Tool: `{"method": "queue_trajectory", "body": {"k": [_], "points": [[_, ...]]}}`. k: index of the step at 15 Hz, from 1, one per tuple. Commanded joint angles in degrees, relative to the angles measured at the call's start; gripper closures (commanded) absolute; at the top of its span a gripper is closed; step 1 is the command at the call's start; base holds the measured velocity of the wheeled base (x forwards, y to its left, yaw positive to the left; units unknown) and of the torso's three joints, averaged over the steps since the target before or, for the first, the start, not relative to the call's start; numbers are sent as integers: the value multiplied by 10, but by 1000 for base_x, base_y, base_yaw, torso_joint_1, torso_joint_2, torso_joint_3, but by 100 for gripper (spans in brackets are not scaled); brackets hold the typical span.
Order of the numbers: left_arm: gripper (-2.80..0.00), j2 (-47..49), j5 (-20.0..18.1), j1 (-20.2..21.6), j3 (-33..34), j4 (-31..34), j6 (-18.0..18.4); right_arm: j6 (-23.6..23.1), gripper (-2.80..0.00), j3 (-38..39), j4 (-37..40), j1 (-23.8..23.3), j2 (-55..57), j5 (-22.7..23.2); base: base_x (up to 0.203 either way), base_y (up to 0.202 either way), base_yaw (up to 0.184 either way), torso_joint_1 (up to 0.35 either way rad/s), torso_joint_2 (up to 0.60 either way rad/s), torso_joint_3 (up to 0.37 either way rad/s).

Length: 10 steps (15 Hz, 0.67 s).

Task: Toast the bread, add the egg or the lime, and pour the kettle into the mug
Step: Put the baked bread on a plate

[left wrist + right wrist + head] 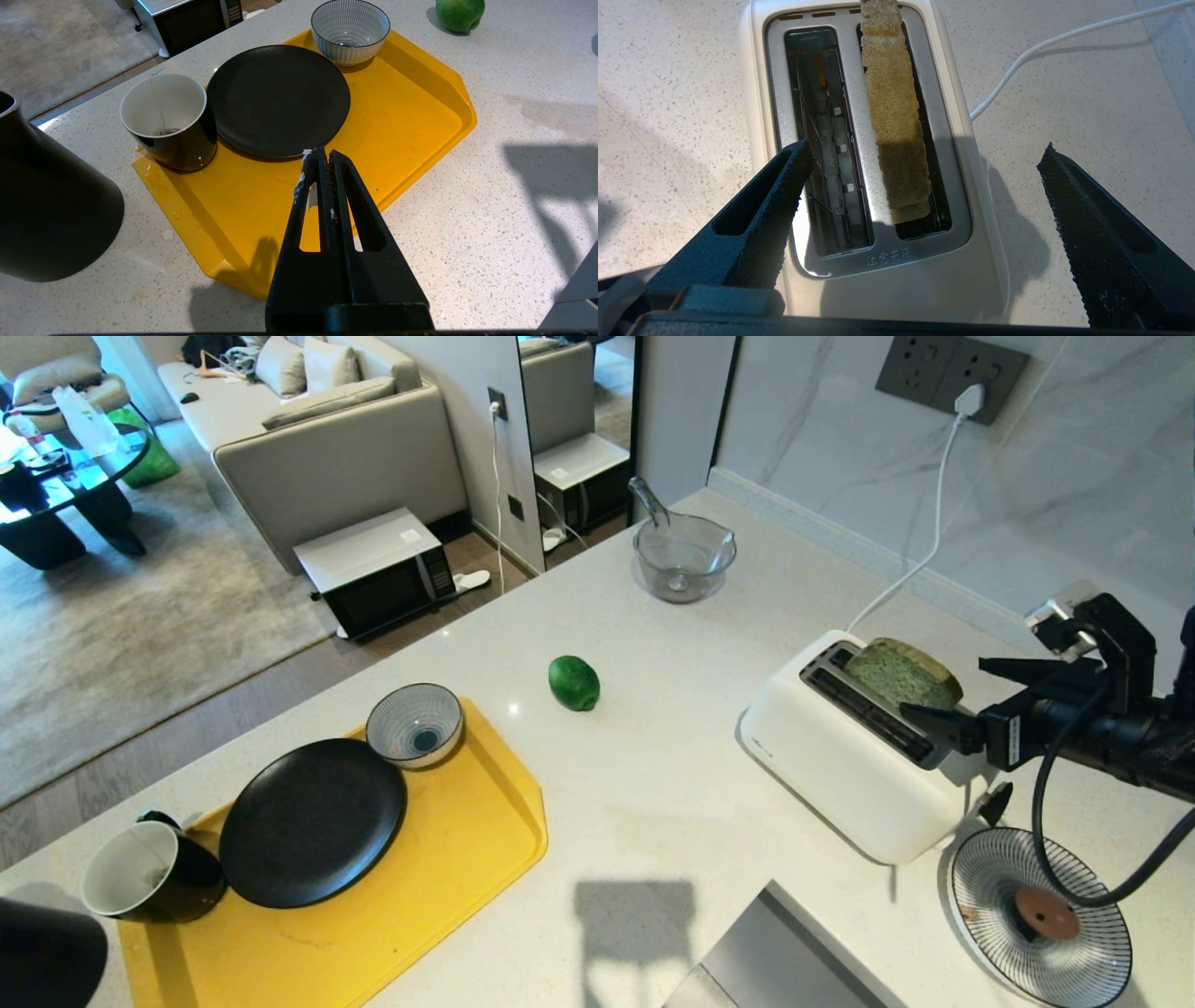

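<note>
- R gripper (924,172): jaws spread wide, nothing held; hovers over the near end of the toaster (845,761), one finger to each side of the bread (894,112).
- Bread stands on edge in the far slot, top poking out; near slot bare. Its long axis runs away from the gripper along the slot, so the fingers straddle the broad faces. Looks right for a pinch across the slice, or a push down.
- R arm by far the nearer; toaster on robot's right side of the counter (653,821).
- L gripper (324,156): clenched, nothing in it, parked above the yellow tray (420,121), well apart from the toaster.
- Lime (573,682): loose on the counter betw. tray and toaster.
- Mug (168,121) on tray corner, touching the black plate (278,100); kettle (46,205) just beside the tray.
- Count: 1 bread, 1 lime, 1 mug, 1 kettle, 1 toaster w/ 2 slots, 2 striped bowls (350,30), 1 black plate. Brown egg in the striped bowl by the toaster.
</note>
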Motion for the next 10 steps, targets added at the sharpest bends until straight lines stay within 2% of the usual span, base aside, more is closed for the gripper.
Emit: {"method": "queue_trajectory", "body": {"k": [1,3,4,10], "points": [[0,-1,0,0,10,0,0,-2,-280,-7,-1,1,8,1,0,0,0,0,0,0],[0,-1,1,0,10,0,0,-2,-280,-8,-1,1,10,0,0,0,0,0,0,0],[0,-1,0,0,10,0,0,-2,0,-10,-1,1,12,0,0,0,0,0,0,0],[0,-1,0,0,10,-1,0,-3,0,-4,-3,2,-4,0,0,0,0,0,0,0]]}}
